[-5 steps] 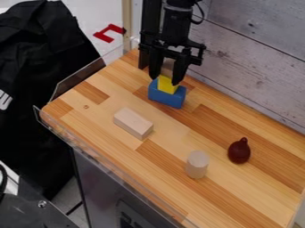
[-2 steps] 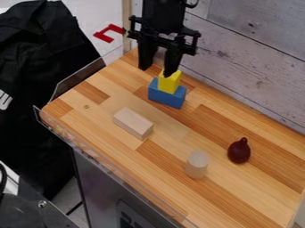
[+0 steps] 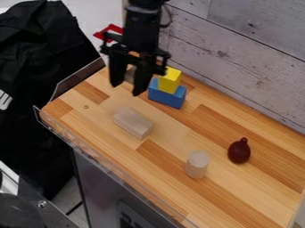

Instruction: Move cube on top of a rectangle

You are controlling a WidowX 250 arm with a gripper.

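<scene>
- The yellow cube (image 3: 170,80) sits on top of the blue rectangular block (image 3: 166,97), upright, with its underside against the block's upper face; blue shows on both sides of it.
- The blue block lies flat on the bench (image 3: 238,193), near the plank wall (image 3: 238,58), and carries the cube's weight.
- The pincer (image 3: 126,89) is released: its two fingers stand apart, point down and grip neither the cube nor the block. It hangs over the bench, to the view's left of the cube, its fingertips clear of it.
- The black arm (image 3: 142,26) comes in from the top edge, above the pincer.
- A pale wooden block (image 3: 132,123) lies on its long side in front of the pincer, nearer the camera than the blue block and apart from it.
- A pale cylinder (image 3: 196,164) stands on end farther toward the view's lower right.
- A dark red, pear-shaped object (image 3: 239,152) rests beyond the cylinder to the right, its narrow end toward the wall, touching nothing but the bench.
- A clear guard (image 3: 77,80) edges the bench at the left.
- Past it hangs black cloth (image 3: 35,80), and a red angular piece (image 3: 109,32) shows behind the arm.
</scene>
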